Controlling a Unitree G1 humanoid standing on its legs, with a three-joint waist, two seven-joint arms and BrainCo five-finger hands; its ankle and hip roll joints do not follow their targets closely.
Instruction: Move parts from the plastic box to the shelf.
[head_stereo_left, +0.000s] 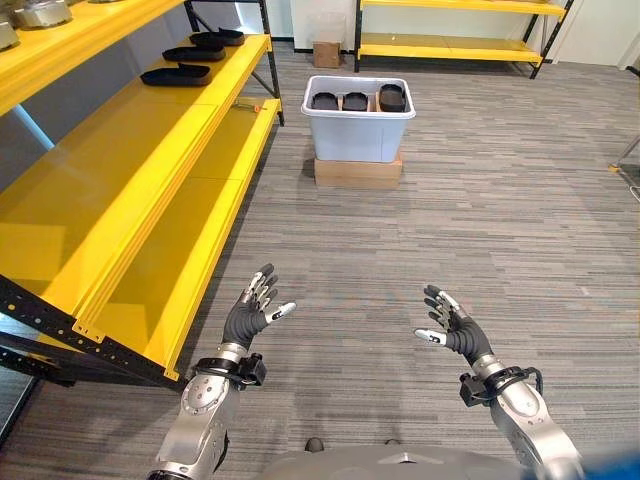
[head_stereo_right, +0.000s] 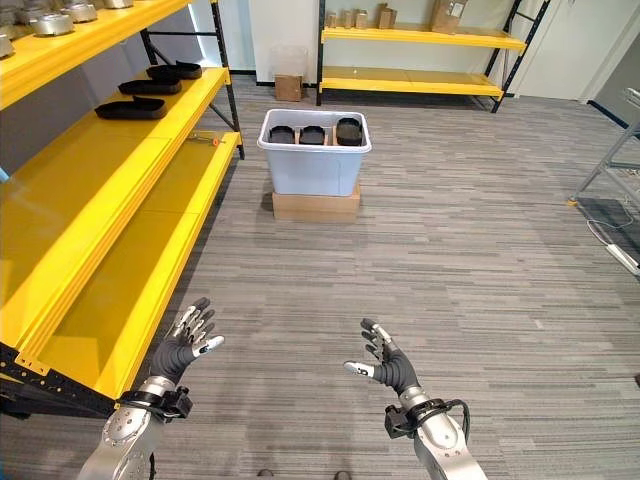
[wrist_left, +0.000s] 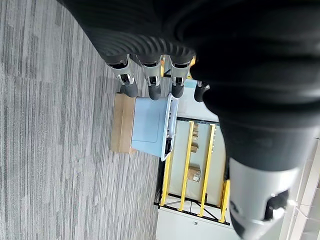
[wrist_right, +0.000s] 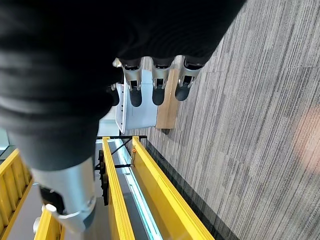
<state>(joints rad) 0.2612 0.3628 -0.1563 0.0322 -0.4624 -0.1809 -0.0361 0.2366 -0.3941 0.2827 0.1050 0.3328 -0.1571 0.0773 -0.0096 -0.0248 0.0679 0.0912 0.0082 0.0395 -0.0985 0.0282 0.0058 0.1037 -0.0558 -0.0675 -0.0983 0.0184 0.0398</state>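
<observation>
A pale blue plastic box stands on a flat cardboard carton on the carpet ahead, with three black parts inside it. Three more black parts lie on the yellow shelf at the far left. My left hand and right hand hover well above the carpet near me, both open with fingers spread, empty, far short of the box. The box also appears past the left fingers, and the box past the right fingers.
The yellow shelf unit runs along my left with a lower level near the floor. Metal parts sit on its upper level. A second yellow rack with cartons stands at the back wall, and a small carton lies on the floor there.
</observation>
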